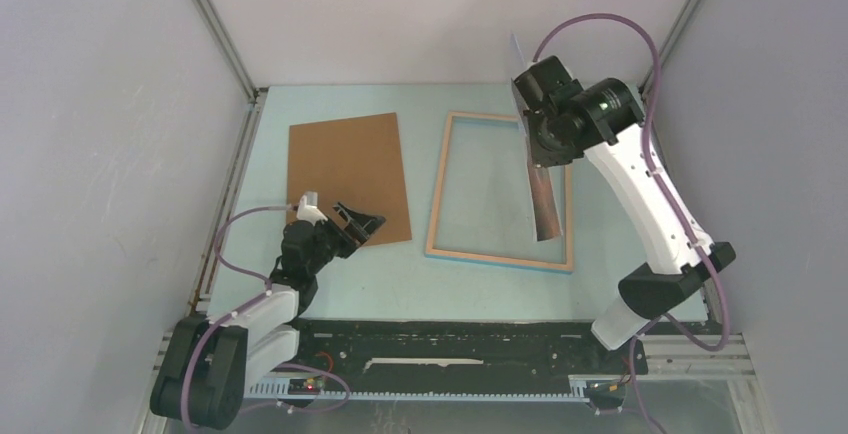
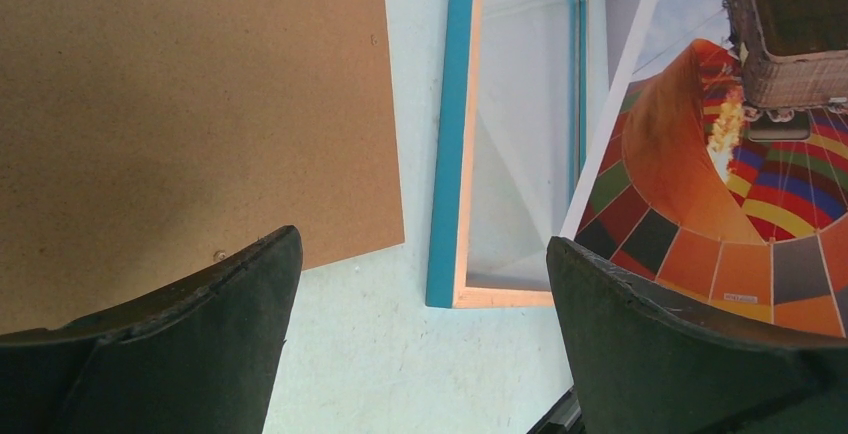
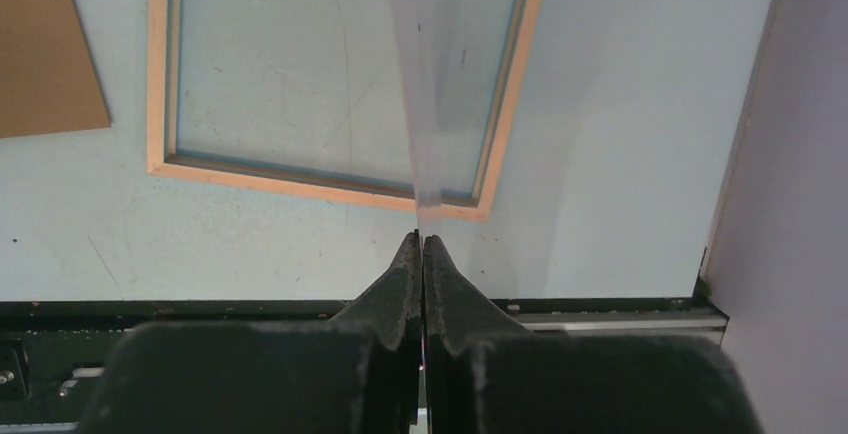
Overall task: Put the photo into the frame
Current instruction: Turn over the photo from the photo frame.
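Note:
The frame (image 1: 440,184) lies flat on the table with its light wood side up; it also shows in the left wrist view (image 2: 452,154) and the right wrist view (image 3: 158,74). My right gripper (image 1: 540,139) is shut on the photo (image 1: 542,194) and holds it on edge above the frame's right side. The balloon print faces the left wrist camera (image 2: 700,214). In the right wrist view the photo (image 3: 425,84) is a thin edge-on strip running out from the gripper (image 3: 422,239). My left gripper (image 1: 360,222) is open and empty over the table, by the near corner of the brown backing board (image 1: 348,176).
The brown backing board (image 2: 180,104) lies flat left of the frame. Grey walls enclose the table on three sides. A black rail (image 1: 450,339) runs along the near edge.

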Available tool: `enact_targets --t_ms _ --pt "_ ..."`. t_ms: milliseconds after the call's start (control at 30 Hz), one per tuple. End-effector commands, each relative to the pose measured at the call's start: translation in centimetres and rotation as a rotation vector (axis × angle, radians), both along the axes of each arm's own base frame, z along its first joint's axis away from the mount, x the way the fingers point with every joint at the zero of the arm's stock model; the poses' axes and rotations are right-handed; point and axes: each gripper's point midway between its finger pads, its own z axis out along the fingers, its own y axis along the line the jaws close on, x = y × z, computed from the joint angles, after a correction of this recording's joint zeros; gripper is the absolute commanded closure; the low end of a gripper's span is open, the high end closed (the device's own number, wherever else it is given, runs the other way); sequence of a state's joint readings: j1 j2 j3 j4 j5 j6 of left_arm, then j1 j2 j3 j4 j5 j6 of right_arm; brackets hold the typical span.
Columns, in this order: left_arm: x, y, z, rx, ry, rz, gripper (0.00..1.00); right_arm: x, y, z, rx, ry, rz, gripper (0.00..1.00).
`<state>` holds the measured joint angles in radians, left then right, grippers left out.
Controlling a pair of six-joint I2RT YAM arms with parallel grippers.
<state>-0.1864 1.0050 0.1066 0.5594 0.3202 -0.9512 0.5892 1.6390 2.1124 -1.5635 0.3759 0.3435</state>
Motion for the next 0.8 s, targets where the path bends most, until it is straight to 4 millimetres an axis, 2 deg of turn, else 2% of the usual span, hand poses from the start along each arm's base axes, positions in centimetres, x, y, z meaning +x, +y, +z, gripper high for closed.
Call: enact_targets --t_ms 0,133,333,500,633,767 --pt "1.4 -0.4 2.8 -0.018 -0.085 -0.017 0.00 -1.7 -2.3 1.2 -0.018 -0.025 -0.045 1.00" --pt "1.4 -0.5 2.7 -0.018 -0.084 -0.024 0.00 -3.0 -3.8 1.4 -0.006 -0.028 -0.058 1.00" --pt "1.5 -0.5 2.6 -0.022 -0.077 -0.026 0.00 -5.0 -7.4 1.7 -0.001 -0.042 -0.107 1.00" --pt "1.5 -0.5 2.6 -0.025 -0.076 -0.026 0.00 -5.8 -10.3 2.2 0.000 -0.064 -0.152 1.00" --pt "1.5 -0.6 2.7 -0.024 -0.079 -0.027 0.00 -5.3 -9.9 1.7 0.028 -0.043 -0.146 1.00" --pt "1.5 -0.6 2.7 -0.024 -0.081 -0.026 0.00 -3.8 -7.5 0.7 0.046 -0.011 -0.089 1.00"
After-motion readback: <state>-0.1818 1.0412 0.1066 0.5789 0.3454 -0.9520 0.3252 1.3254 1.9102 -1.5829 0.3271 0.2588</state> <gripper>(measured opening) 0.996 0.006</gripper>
